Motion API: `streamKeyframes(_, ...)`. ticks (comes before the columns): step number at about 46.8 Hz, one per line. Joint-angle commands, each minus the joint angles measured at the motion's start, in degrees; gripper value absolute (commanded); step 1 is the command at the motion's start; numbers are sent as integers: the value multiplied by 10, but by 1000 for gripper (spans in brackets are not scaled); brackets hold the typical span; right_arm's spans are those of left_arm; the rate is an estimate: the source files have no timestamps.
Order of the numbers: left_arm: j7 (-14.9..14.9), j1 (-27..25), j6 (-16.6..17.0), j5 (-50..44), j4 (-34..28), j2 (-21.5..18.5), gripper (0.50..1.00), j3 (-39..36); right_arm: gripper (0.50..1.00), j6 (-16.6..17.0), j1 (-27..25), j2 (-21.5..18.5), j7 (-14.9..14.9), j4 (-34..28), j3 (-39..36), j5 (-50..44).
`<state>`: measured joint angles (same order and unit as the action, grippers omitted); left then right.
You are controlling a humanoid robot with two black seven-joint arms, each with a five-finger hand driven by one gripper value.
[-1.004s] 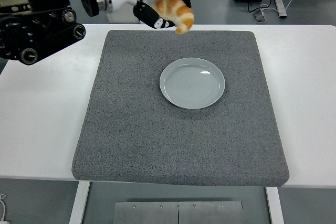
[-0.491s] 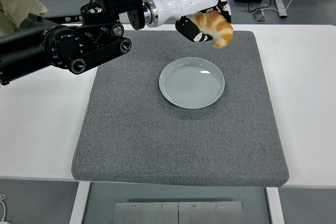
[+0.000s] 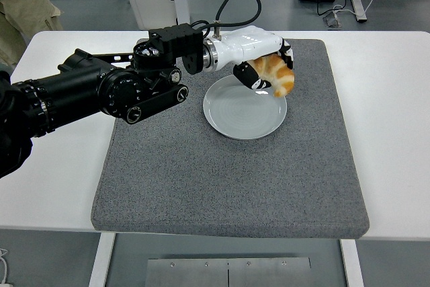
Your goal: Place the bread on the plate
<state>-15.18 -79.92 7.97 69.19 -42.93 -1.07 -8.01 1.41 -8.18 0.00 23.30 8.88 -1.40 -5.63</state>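
Left hand gripping bread above plate

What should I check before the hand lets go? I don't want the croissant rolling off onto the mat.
1. Grasp: left hand holds the golden-brown croissant in its fingers: ok.
2. Position: croissant sits over the upper right rim of the round pale grey plate, not its middle: not ok.
3. Height: whether the croissant touches the plate: cannot tell.
4. Plate: flat on the grey felt mat, nothing on it: ok.
5. Right hand: out of view, so not in the way: ok.
6. Person's beige trousers at the table's far left corner, away from the plate: ok.
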Motion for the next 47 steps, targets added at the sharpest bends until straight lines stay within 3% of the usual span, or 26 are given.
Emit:
streamKeyframes(1, 1, 16, 7, 3, 9, 9, 500, -1, 1000, 0, 0, 0, 0, 0, 0, 0)
streamKeyframes(26, -5, 80, 36, 0, 50, 11, 500, -51, 1000, 0, 0, 0, 0, 0, 0, 0)
streamKeyframes(47, -5, 86, 37, -4, 51, 11, 500, -48, 1000, 0, 0, 0, 0, 0, 0, 0)
